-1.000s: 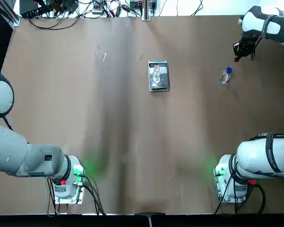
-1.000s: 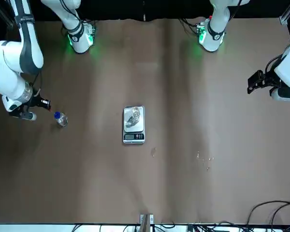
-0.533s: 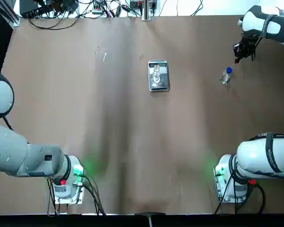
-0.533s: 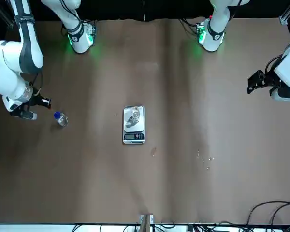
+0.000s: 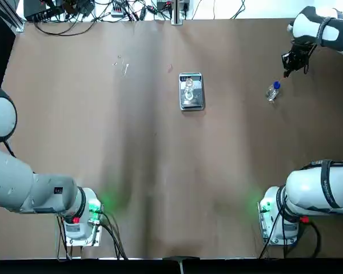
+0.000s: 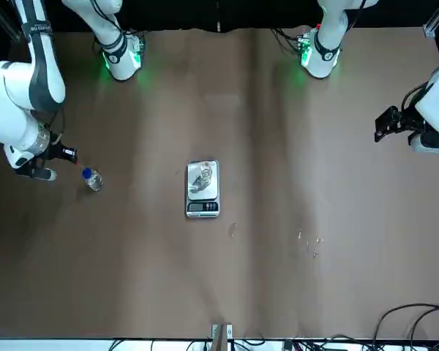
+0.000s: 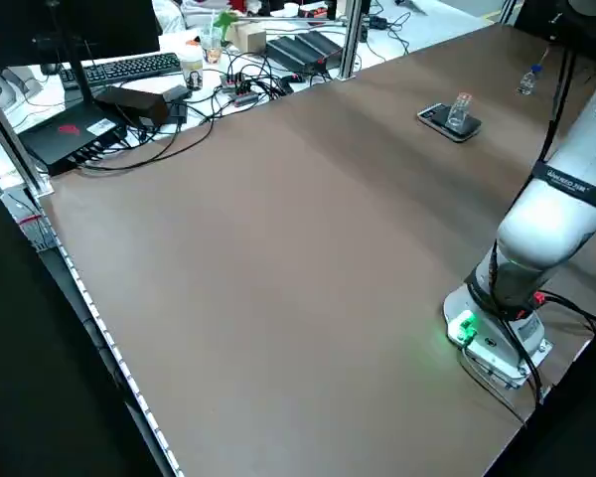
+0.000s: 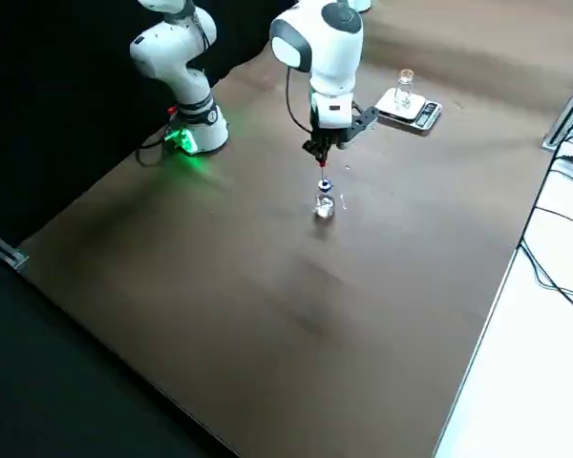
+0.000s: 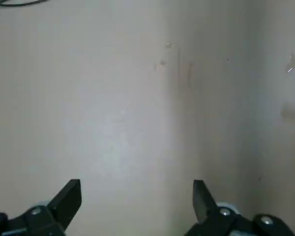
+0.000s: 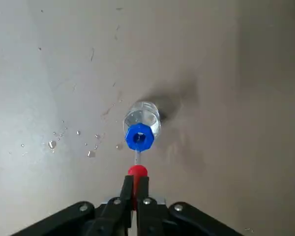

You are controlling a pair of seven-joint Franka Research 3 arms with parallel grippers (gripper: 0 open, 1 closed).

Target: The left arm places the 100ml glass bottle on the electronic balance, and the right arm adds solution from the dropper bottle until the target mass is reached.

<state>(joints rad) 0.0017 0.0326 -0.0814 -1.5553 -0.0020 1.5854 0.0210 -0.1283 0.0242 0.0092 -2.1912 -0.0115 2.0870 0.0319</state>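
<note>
Right wrist view: my right tool [image 10: 136, 184], its two fingers closed on one red bulb [image 10: 137, 171]. One clear stem [image 10: 137, 157] runs from the bulb toward the ring of one blue cap [image 10: 139, 136]. Cannot tell how far, if at all, the stem goes in.

Under the cap, one dropper bottle [image 10: 141, 118], clear, on the counter [image 10: 226, 147]. In the right side view it is upright below my right tool. Clear drops lie scattered on the counter beside it, more than five.

Left wrist view: my left tool [image 9: 137, 184], two fingers spread wide, nothing between them, above the counter. Front view puts it off on my left side, well apart from the balance. A few clear drops and smears show below it, two of them round.

Top view: one electronic balance [image 5: 191, 104], between my two arms' sides, nearer the far edge than the bases. On its pan, one 100ml glass bottle [image 5: 188, 89], standing upright in the side views; neither tool touches it. The dropper bottle is to the right of the balance, well apart.

At the near edge, two arm bases, one green light each: left light [image 5: 95, 205], right light [image 5: 266, 204].

Left side view, beyond the counter: one keyboard [image 7: 131, 68], two cups, tangled cables.
</note>
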